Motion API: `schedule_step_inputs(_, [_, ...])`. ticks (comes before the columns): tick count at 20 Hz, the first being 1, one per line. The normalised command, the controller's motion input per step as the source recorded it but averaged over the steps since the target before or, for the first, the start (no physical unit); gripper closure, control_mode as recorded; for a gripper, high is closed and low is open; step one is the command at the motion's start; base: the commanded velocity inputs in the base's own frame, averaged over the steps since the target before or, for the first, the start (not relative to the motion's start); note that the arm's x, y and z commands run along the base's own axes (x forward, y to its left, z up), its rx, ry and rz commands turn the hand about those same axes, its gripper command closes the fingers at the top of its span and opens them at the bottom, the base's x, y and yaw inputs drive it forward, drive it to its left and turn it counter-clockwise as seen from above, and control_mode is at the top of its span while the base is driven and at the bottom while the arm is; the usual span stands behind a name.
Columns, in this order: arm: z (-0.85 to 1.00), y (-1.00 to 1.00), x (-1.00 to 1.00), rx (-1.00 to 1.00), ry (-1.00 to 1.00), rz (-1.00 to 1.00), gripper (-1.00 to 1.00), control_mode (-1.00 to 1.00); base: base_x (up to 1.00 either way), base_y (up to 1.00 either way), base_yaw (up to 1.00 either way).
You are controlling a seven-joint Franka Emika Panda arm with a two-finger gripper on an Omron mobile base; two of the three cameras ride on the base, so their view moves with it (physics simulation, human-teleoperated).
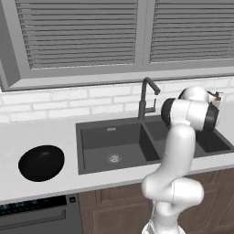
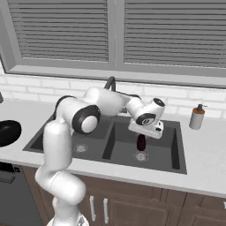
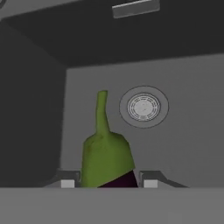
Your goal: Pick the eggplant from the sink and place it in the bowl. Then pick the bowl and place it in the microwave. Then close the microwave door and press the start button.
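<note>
The eggplant (image 3: 106, 155), dark purple with a green cap and stem, sits between my two fingertips (image 3: 151, 182). My gripper (image 2: 142, 135) is shut on the eggplant (image 2: 141, 142) and holds it on its side inside the right basin of the sink (image 2: 176, 145), close above the round drain (image 2: 141, 156). The black bowl (image 1: 41, 162) rests on the counter left of the sink (image 1: 80, 151); its edge also shows as the bowl (image 2: 6, 132) at the far left. The microwave and its door are out of view.
A dark faucet (image 1: 146, 98) rises behind the divider between the basins. A soap dispenser (image 2: 197, 116) stands on the counter right of the sink. A dishwasher panel (image 1: 36, 212) sits below the counter under the bowl. Window blinds (image 1: 77, 32) hang above the white tile backsplash.
</note>
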Motion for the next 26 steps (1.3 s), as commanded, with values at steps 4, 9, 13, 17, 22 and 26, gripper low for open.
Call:
schedule_step_inputs(4, [0.95,0.19,-0.87,-0.05,-0.18,0.00,1.00,-1.00,0.00,0.00,0.00])
schedule_step_inputs(9, [0.92,0.30,-0.87,-0.05,-0.16,0.00,1.00,-1.00,0.00,0.00,0.00])
schedule_step_inputs(13, [0.81,0.50,-0.90,-0.04,-0.11,0.00,1.00,-1.00,0.00,0.00,0.00])
schedule_step_inputs(17, [0.66,0.74,-0.86,-0.08,-0.06,0.06,1.00,-1.00,0.00,0.00,0.00])
schedule_step_inputs(22, [0.53,0.97,-0.51,-0.09,-0.02,0.15,1.00,-1.00,0.00,0.00,0.00])
schedule_step_inputs(26, [0.39,1.00,-0.23,-0.09,0.00,0.24,1.00,-1.00,0.00,0.00,0.00])
